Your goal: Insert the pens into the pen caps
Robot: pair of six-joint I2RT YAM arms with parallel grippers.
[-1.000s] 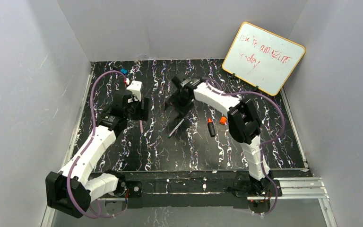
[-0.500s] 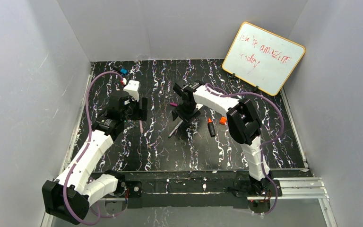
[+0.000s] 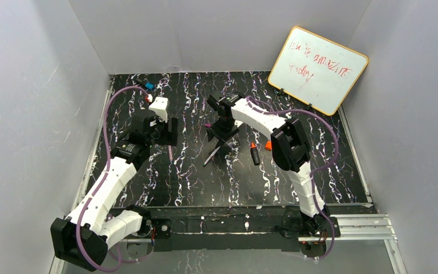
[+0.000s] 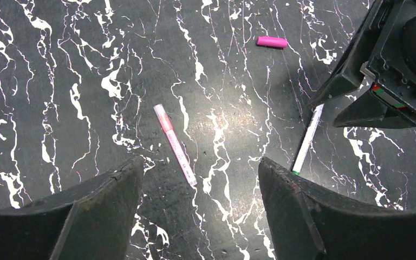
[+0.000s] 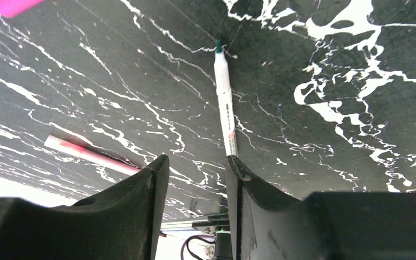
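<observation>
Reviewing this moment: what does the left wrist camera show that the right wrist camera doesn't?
Only the left wrist view: the right gripper seen from outside, at the white pen's far end, and the left gripper wide open. Only the right wrist view: the right fingers apart, with the white pen's end running behind one of them. Both: the white pen, the pink pen and the magenta cap, though the right wrist view cuts the cap off at its corner.

white pen (image 5: 225, 103): near end is disappearing behind a finger of the right gripper (image 5: 196, 161). magenta cap (image 5: 11, 5): top edge is cutting it off. whiteboard (image 3: 318, 68): writing is showing large enough to read in part.
</observation>
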